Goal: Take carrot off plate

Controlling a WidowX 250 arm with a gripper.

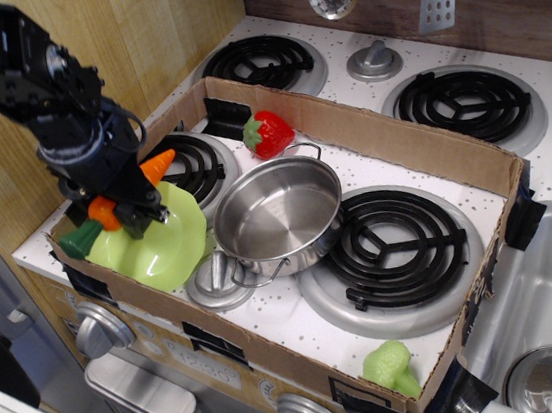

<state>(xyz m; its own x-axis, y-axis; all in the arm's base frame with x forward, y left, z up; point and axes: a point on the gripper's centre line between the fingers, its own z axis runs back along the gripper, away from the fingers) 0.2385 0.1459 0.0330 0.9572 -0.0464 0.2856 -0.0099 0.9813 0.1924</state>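
Note:
The orange carrot (157, 167) with its dark green stub top (81, 239) lies slanted across the far left side of the lime-green plate (165, 245). My black gripper (126, 203) is shut on the carrot around its middle, so only the tip and the green end show. The carrot looks lifted slightly off the plate at the left rim. The plate sits at the front left inside the cardboard box, beside the steel pot.
A shiny steel pot (279, 214) stands right of the plate. A red strawberry (267, 133) lies at the back wall of the cardboard box (431, 152). A pale green toy vegetable (390, 366) sits in the front right corner. Burners (391, 243) and a knob (217, 276) lie within.

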